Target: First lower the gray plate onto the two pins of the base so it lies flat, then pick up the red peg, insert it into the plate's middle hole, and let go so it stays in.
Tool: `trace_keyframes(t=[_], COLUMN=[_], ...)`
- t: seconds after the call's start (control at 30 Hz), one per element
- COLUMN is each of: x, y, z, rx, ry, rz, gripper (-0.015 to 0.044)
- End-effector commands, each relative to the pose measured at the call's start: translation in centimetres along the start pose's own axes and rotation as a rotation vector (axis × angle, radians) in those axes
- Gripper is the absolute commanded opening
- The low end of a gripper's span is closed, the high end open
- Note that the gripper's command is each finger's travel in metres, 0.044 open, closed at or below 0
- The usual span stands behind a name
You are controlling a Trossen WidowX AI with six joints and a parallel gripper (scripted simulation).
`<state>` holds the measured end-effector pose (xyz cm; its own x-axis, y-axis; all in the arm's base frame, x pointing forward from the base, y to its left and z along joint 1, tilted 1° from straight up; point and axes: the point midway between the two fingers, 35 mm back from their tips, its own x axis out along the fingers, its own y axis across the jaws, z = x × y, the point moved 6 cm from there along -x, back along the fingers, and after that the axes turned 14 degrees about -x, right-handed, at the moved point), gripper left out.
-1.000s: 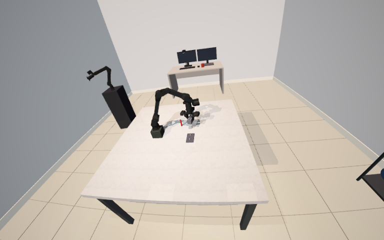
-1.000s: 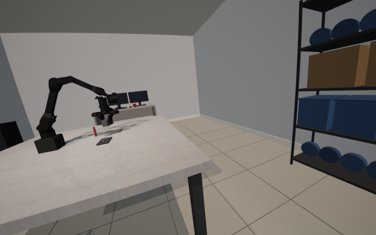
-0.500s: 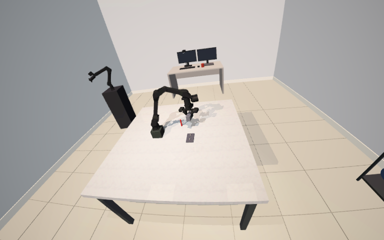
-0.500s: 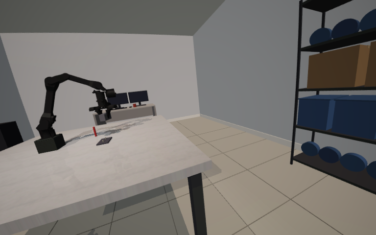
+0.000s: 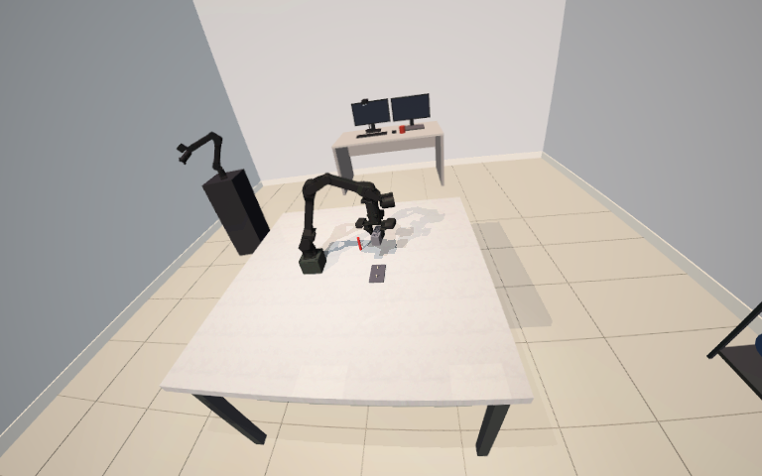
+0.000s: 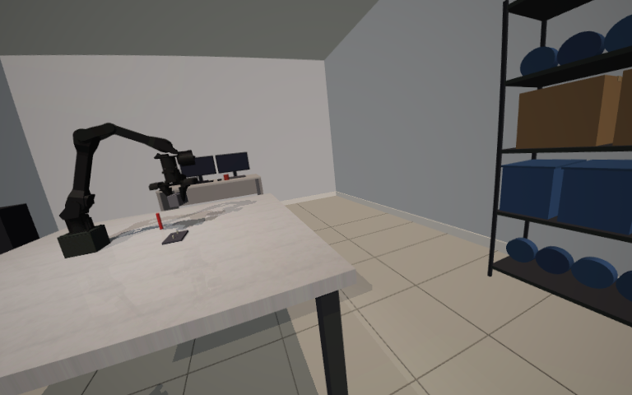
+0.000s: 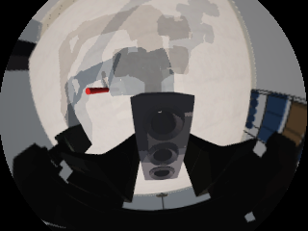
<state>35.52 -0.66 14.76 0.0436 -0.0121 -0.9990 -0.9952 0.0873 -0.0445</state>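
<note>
Red peg (image 5: 359,243) (image 6: 159,220) (image 7: 97,90), gray plate (image 5: 376,238) (image 6: 173,201) (image 7: 177,140)

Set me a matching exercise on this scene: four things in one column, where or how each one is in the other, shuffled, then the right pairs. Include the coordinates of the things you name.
Things:
1. gray plate (image 5: 376,239) (image 6: 173,202) (image 7: 164,141)
2. red peg (image 5: 359,243) (image 6: 159,220) (image 7: 98,90)
3. base (image 5: 380,272) (image 6: 179,236)
4. red cup (image 5: 401,129) (image 6: 225,177)

Places and states:
A. lying flat on the table (image 5: 348,325) (image 6: 209,270) (image 7: 217,111)
B. on the desk (image 5: 393,147) (image 6: 223,191) near the wall
C. standing upright on the table
D. gripped by the hand (image 5: 375,231) (image 6: 174,197) (image 7: 162,159), above the table

Right pairs: 1-D, 2-C, 3-A, 4-B
</note>
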Motion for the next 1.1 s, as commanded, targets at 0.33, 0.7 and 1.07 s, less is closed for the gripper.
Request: trace_keyframes(t=[0.33,0.7,1.07], x=[2.6,4.2,5.8], y=[0.2,0.6,1.3], z=[-3.9,-7.0,-10.1], rx=[-0.059,-0.105,-0.153], ry=[0.001,0.004,0.006], rz=[0.017,0.018,0.018], gripper=[0.0000,0.0000,0.0000])
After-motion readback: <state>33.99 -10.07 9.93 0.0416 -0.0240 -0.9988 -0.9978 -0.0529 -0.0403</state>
